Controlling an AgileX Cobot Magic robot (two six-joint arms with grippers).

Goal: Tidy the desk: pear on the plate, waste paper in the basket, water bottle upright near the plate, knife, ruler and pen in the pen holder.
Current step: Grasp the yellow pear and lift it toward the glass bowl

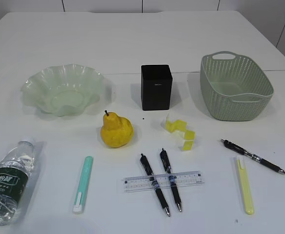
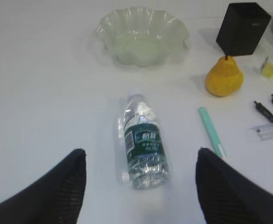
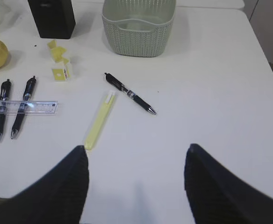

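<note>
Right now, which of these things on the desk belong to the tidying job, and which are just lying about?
For the job: pear, plate, basket, water bottle, ruler, three pens, two slim knives, folded yellow paper, pen holder.

Just lying about: nothing that I can see.

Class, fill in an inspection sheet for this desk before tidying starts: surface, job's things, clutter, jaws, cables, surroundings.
Surface: white desk, unstained.
Job's things: pear upright on the desk, plate empty; water bottle lying down; ruler on top of two black pens, third pen apart; mint knife and yellow knife flat; pen holder, contents hidden; basket empty.
Clutter: folded yellow paper on the desk.
Jaws: left gripper and right gripper open, holding nothing.
Cables: nothing seen.
Surroundings: pale wall panels.
</note>
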